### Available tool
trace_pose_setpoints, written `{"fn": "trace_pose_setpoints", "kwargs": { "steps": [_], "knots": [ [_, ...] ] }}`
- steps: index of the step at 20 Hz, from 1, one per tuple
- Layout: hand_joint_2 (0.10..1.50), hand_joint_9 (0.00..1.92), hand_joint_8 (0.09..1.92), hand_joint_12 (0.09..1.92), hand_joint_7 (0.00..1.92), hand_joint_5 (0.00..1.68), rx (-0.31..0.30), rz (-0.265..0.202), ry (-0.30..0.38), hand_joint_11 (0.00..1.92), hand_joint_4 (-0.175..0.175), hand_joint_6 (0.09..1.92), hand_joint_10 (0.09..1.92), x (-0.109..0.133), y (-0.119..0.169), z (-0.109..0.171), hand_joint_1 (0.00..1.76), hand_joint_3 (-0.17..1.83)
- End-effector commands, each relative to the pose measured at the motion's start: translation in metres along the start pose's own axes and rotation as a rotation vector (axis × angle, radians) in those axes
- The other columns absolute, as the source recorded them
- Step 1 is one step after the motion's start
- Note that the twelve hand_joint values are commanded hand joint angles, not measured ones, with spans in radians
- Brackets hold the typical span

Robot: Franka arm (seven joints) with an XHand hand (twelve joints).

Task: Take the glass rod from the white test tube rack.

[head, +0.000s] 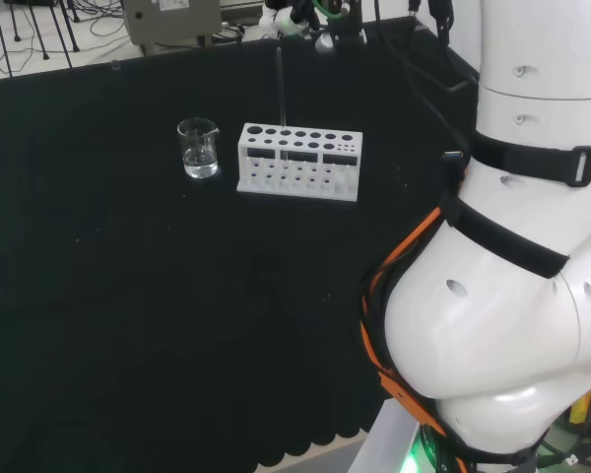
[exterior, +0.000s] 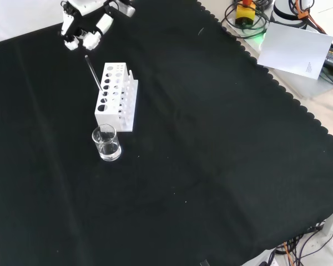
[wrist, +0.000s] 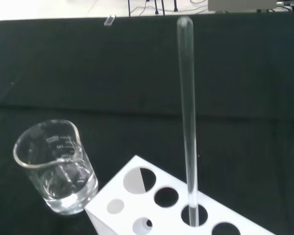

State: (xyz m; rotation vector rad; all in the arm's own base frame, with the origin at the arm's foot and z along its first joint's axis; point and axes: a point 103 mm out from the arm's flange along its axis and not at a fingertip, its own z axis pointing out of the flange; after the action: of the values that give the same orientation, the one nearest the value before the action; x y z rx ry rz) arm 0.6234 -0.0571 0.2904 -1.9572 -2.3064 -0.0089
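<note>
The white test tube rack (head: 298, 161) (exterior: 117, 95) stands on the black cloth at the far middle of the head view. A clear glass rod (head: 281, 94) (exterior: 94, 73) stands upright in one of its holes and rises well above it. In the wrist view the rod (wrist: 187, 122) is close and runs down into a hole of the rack (wrist: 166, 200). My hand (exterior: 87, 25) (head: 310, 18) hovers beyond the rack, with its fingertips (exterior: 92, 40) just above the rod's top and apart from it. Its fingers hang relaxed and hold nothing.
A small glass beaker (head: 198, 148) (exterior: 106, 142) (wrist: 56, 166) stands next to the rack's end. A small clear piece (head: 115, 67) lies at the cloth's far edge. The arm's white links (head: 512, 276) rise at the head view's right. Paper (exterior: 297, 49) and cables lie off the cloth.
</note>
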Motion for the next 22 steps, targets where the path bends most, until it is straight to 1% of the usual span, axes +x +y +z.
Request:
{"fn": "trace_pose_setpoints", "kwargs": {
  "steps": [1, 10, 12, 16, 22],
  "knots": [
    [1.21, 1.33, 1.0, 1.34, 1.02, 0.6, 0.02, 0.0, 0.003, 1.2, -0.175, 0.97, 1.0, -0.011, 0.005, 0.023, 0.8, -0.17],
    [1.21, 1.36, 0.99, 1.35, 1.04, 0.62, 0.055, 0.006, 0.022, 1.2, -0.175, 0.96, 1.0, -0.017, 0.001, 0.039, 0.8, -0.17],
    [1.2, 1.36, 0.99, 1.35, 1.05, 0.62, 0.066, 0.011, 0.009, 1.2, -0.175, 0.96, 0.99, -0.015, 0.0, 0.044, 0.8, -0.17],
    [1.2, 1.39, 0.98, 1.35, 1.06, 0.62, 0.084, -0.004, 0.009, 1.2, -0.175, 0.96, 0.99, -0.01, -0.002, 0.052, 0.8, -0.17],
    [1.2, 1.43, 0.97, 1.34, 1.07, 0.62, 0.098, -0.01, -0.013, 1.21, -0.175, 0.95, 0.96, -0.003, -0.005, 0.049, 0.8, -0.17]
  ]
}}
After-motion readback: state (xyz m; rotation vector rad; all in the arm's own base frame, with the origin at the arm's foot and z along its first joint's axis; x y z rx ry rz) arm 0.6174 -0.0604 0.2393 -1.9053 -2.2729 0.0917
